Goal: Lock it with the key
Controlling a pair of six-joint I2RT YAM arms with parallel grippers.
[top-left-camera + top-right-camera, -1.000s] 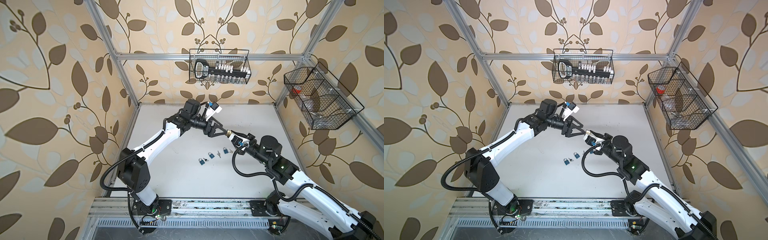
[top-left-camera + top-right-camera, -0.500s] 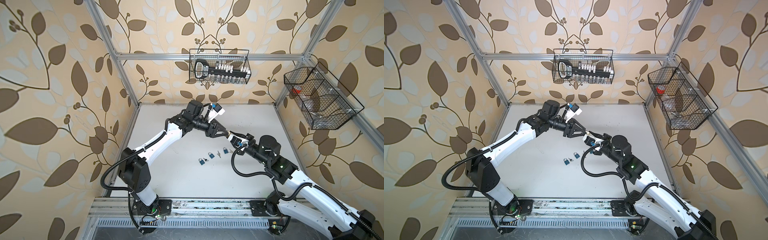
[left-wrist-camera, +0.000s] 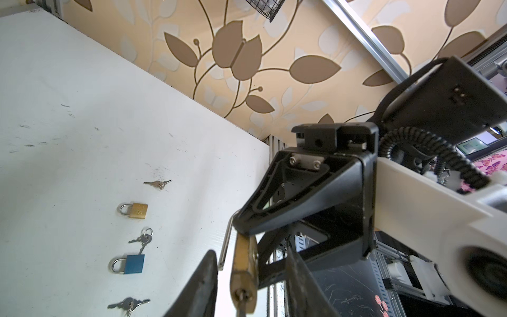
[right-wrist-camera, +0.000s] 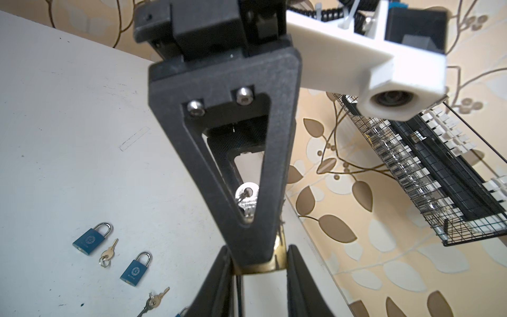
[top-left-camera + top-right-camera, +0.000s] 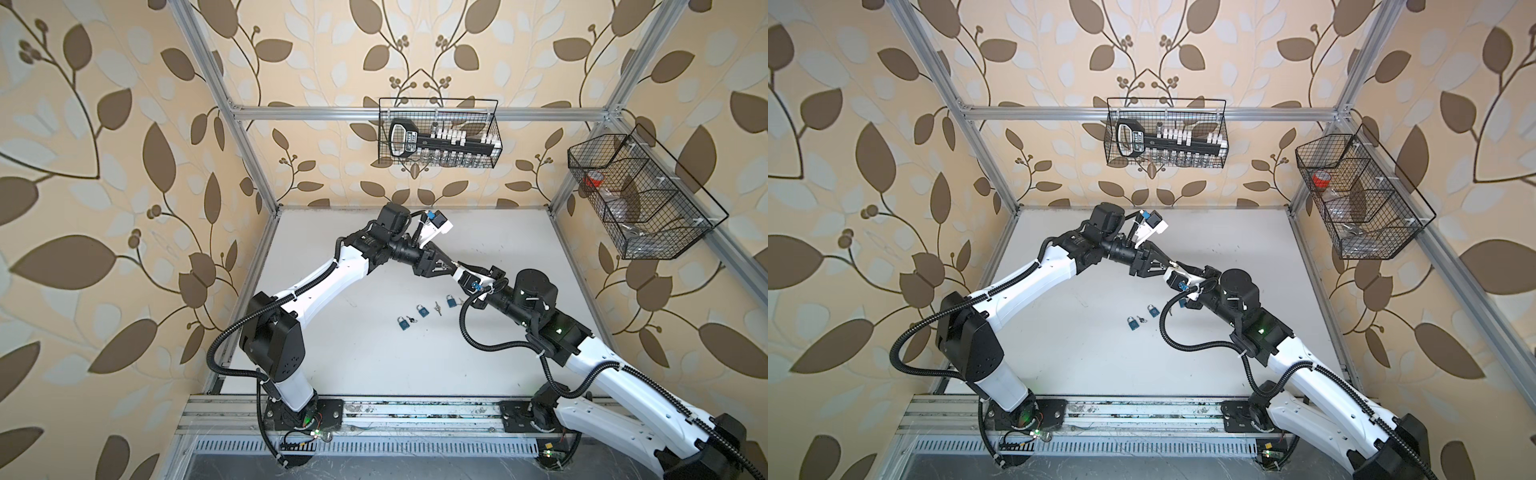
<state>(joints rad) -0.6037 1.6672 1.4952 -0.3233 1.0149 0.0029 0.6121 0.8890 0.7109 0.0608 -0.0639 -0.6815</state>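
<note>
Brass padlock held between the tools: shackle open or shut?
Open. In the left wrist view one leg of the shackle ends free beside the held brass padlock body instead of sitting in it.

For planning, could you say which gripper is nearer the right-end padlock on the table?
Right. The right gripper hangs almost over the padlock; the left gripper reaches in from farther back.

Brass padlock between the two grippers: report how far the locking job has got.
Done: the right gripper holds the brass padlock above the table, and a key sits in its keyhole. In hand: the left gripper straddles that key; whether it grips it is unclear. Left: the shackle looks open, one end free, so closing and locking it remain.
</note>
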